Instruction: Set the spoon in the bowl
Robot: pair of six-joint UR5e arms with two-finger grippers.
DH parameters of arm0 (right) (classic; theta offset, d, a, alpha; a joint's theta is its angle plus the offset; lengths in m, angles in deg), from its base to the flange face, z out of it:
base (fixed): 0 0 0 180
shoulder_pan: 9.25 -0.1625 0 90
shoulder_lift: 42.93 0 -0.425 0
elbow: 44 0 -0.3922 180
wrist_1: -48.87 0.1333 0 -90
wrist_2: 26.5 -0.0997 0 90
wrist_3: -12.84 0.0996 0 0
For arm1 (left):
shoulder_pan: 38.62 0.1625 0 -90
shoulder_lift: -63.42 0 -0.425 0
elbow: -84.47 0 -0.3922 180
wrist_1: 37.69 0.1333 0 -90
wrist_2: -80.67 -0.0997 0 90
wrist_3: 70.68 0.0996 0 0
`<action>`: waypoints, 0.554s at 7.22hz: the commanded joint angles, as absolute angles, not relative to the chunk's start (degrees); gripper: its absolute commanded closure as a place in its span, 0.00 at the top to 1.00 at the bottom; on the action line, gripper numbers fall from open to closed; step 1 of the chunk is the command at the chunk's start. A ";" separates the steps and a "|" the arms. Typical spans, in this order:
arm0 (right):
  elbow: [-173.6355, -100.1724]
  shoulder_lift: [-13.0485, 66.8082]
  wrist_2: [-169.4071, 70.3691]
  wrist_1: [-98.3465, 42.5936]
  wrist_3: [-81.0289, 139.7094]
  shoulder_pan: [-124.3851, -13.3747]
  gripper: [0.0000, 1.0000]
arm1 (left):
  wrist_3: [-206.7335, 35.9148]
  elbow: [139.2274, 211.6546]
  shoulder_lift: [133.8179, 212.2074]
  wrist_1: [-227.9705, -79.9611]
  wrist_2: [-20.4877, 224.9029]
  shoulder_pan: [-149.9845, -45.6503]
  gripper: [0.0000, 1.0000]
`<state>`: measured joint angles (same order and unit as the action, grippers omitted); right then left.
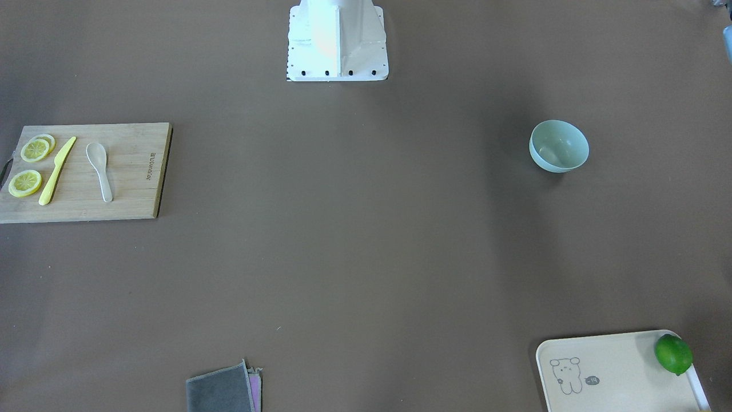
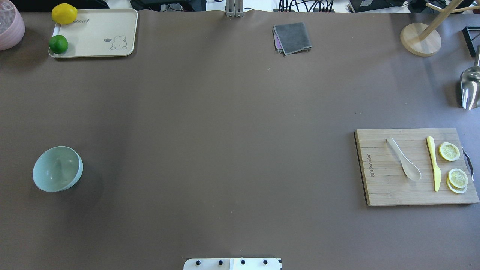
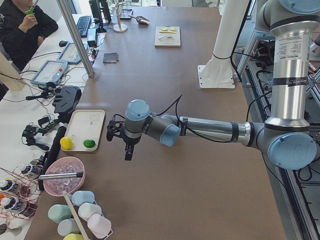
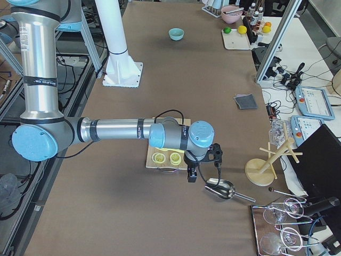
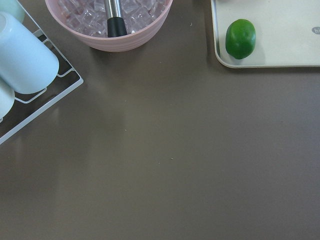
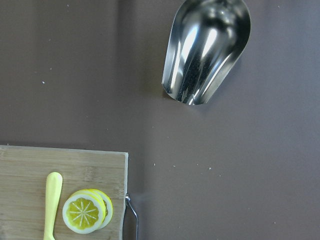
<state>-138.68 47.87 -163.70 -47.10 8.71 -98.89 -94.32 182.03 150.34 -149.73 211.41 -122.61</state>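
The spoon (image 2: 405,164) is seen lying flat on the wooden cutting board (image 2: 378,187), near the board's middle. Its scoop is turned toward the robot's side of the board and its handle is pointed away. A yellow knife (image 2: 433,162) is laid on the same board just beside the spoon, apart from it. Lemon slices (image 2: 449,152) are set beyond the knife at the board's outer end.

The bowl (image 2: 57,168) is placed upright on the table, well apart from the cutting board, toward the table's opposite end.

The right gripper (image 4: 191,176) is held above the table just past the cutting board's outer end, near a metal scoop (image 4: 221,188). Whether its fingers are apart or together cannot be told. The left gripper (image 3: 128,152) is held far from the cutting board, over the table's other end, and its state cannot be told either. The spoon is touched by neither gripper.
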 commanded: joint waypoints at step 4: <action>-138.66 48.30 -163.69 -47.11 8.62 -99.16 1.00 | -94.32 182.47 149.90 -149.57 211.37 -122.56 0.98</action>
<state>-138.65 48.07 -163.69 -47.13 8.63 -99.13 -94.32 182.59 149.90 -149.56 211.43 -122.64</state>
